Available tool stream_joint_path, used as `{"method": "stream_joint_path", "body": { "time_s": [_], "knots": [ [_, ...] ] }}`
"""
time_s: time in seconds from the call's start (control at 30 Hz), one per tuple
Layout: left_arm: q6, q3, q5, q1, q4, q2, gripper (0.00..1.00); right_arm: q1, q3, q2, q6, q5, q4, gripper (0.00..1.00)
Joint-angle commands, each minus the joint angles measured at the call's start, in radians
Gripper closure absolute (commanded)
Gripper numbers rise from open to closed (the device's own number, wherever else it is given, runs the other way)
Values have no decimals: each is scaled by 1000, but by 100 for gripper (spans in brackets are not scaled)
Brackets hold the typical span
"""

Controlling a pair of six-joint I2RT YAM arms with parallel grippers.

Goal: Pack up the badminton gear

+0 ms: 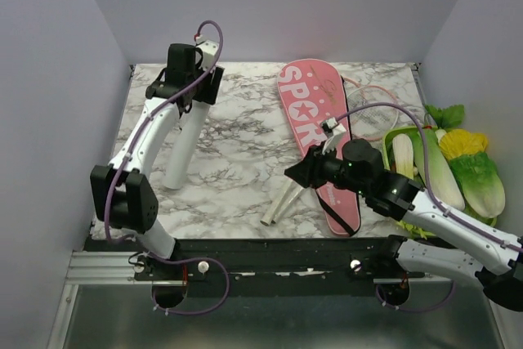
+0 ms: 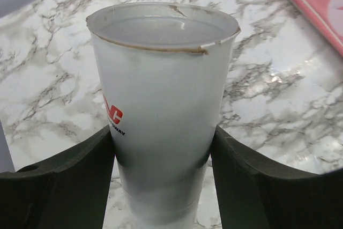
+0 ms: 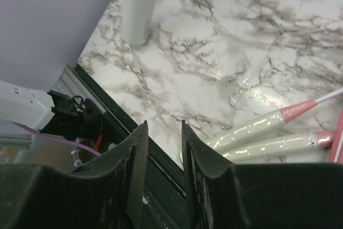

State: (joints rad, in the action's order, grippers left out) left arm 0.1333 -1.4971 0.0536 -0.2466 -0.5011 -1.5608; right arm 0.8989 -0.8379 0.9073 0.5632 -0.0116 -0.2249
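A white marble-patterned table (image 1: 237, 145) with grey veins is boxed in by plain pale lavender walls (image 1: 278, 6) at the back and both sides. A black rail (image 1: 278, 251) runs along its near edge. Soft glare shows on the tabletop.

Table (image 1: 237, 153): white marble pattern, grey veins. Green tray (image 1: 391, 138) at table's right edge. Toy vegetables piled at same edge: white-green cabbage stalks (image 1: 437, 171), yellow leafy piece (image 1: 462, 143), green lettuce head (image 1: 480, 184). Black rail (image 1: 286, 247) along table's near edge.

Table (image 1: 237, 153): my marble-veined worktop.
On it: pink bag (image 1: 315, 120), rackets (image 3: 257, 128) (handles towards me).
In my left gripper: white cup.
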Motion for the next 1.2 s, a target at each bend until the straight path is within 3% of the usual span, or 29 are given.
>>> {"method": "stream_joint_path", "body": {
  "time_s": [0.0, 0.3, 0.5, 0.6, 0.7, 0.73, 0.77, 0.97, 1.17],
  "knots": [
    [-20, -130, 60, 131, -20, -167, 100, 8, 36, 57, 30, -71, 56, 60],
    [34, -293, -84, 230, -65, -458, 99, 8, 63, 145, 29, -126, 124, 55],
    [54, -305, -150, 297, -59, -568, 89, 9, 60, 194, 21, -171, 148, 50],
    [68, -285, -169, 320, -42, -573, 75, 8, 57, 215, 12, -175, 150, 42],
    [69, -279, -161, 340, -17, -555, 51, 8, 62, 237, 14, -185, 165, 35],
    [68, -282, -158, 345, -11, -548, 22, 9, 65, 245, 20, -191, 177, 34],
    [63, -287, -155, 346, -10, -541, 2, 8, 63, 260, 21, -194, 182, 33],
    [29, -305, -144, 348, 16, -441, 1, 9, 43, 295, 32, -189, 193, 30],
    [-21, -172, -141, 305, 120, -247, 1, 6, 10, 304, 12, -75, 138, 28]
  ]
}}
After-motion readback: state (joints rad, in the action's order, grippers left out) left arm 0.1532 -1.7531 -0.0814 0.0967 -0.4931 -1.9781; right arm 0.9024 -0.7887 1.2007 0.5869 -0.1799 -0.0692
